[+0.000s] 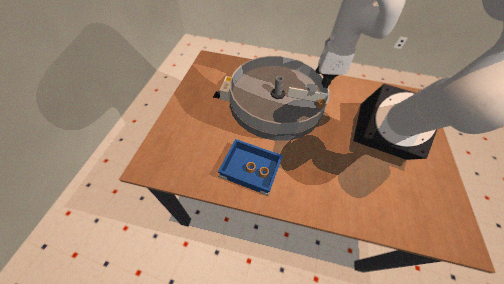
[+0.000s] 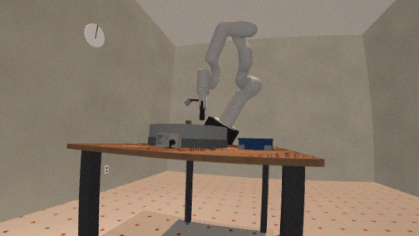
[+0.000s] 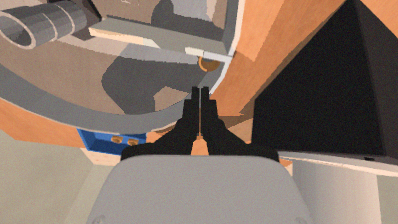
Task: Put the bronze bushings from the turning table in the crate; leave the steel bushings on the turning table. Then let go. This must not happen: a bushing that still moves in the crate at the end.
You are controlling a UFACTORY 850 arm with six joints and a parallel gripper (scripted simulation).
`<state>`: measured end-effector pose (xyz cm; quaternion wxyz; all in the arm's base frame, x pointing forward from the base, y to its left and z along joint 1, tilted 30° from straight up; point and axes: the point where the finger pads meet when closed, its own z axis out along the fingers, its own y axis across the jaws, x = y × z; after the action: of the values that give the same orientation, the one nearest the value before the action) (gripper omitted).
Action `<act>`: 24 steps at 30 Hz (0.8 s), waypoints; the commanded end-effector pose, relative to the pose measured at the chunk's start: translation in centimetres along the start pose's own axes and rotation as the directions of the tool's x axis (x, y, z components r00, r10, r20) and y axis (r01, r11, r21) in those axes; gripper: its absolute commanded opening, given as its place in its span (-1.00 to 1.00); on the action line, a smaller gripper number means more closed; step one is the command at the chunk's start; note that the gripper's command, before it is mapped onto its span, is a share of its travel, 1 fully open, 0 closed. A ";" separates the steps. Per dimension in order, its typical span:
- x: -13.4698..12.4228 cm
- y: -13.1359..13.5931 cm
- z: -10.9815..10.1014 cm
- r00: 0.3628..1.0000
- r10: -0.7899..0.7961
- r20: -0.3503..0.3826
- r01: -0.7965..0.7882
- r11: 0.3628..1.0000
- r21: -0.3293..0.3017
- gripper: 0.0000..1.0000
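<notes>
Two bronze bushings lie side by side in the blue crate. Another bronze bushing is on the turning table, near its right wall, by the end of the pale bar; the bar and wall partly hide it in the wrist view. I cannot make out a steel bushing clearly. My gripper is shut with nothing between its fingers. It hangs above the turning table's right rim, close to that bushing in the wrist view.
A pale bar runs from near the grey centre post to the right wall of the turning table. A small pale box stands at its left. The arm's black base stands to the right.
</notes>
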<state>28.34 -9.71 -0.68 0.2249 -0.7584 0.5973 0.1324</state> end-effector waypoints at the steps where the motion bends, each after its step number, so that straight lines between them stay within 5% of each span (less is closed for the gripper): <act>1: 0.0 0.0 1.5 1.000 0.000 -0.001 0.000 1.000 0.001 -1.00; 24: 0.0 0.0 2.1 1.000 0.000 -0.001 0.000 1.000 0.001 -1.00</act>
<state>28.49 -8.71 -2.42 0.2251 -0.7582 0.5974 0.1323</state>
